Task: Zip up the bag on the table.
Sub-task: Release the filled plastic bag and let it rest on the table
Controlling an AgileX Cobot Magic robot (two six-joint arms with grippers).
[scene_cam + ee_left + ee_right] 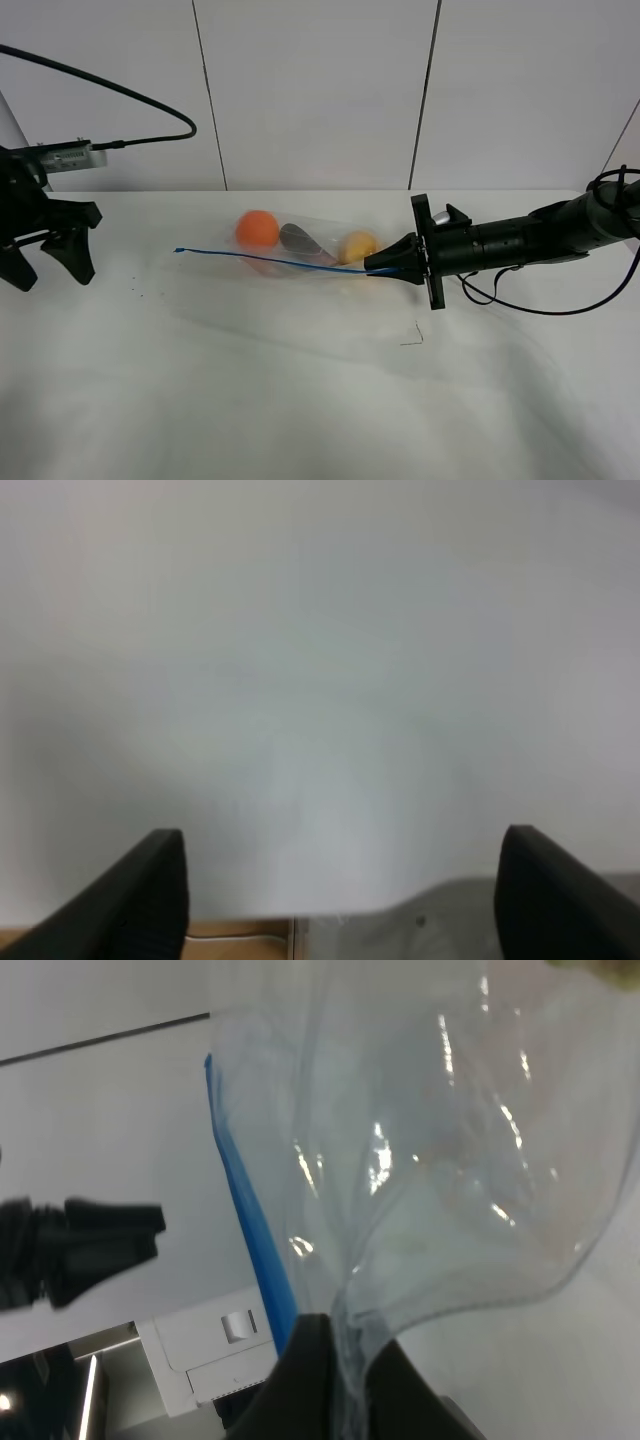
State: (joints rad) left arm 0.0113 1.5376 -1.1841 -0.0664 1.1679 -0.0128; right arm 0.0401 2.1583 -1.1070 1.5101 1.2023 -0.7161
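Note:
The clear bag (pixel 325 250) lies on the white table (pixel 300 400), just behind its middle. An orange fruit (pixel 258 230), a dark item (pixel 300 240) and a yellow fruit (pixel 358 245) show through it. Its blue zipper strip (pixel 270 261) runs along the near edge. My right gripper (pixel 388 265) is shut on the strip's right end. In the right wrist view its fingers (pixel 300 1380) pinch the crinkled plastic (pixel 450 1160) beside the blue strip (pixel 245 1200). My left gripper (pixel 45 255) is open and empty at the far left, well away from the bag; its fingers (pixel 150 900) stand wide apart.
A white panelled wall (pixel 320 90) stands behind the table. A black cable (pixel 540 305) loops under the right arm onto the table. A small dark mark (pixel 412 337) lies in front of the bag.

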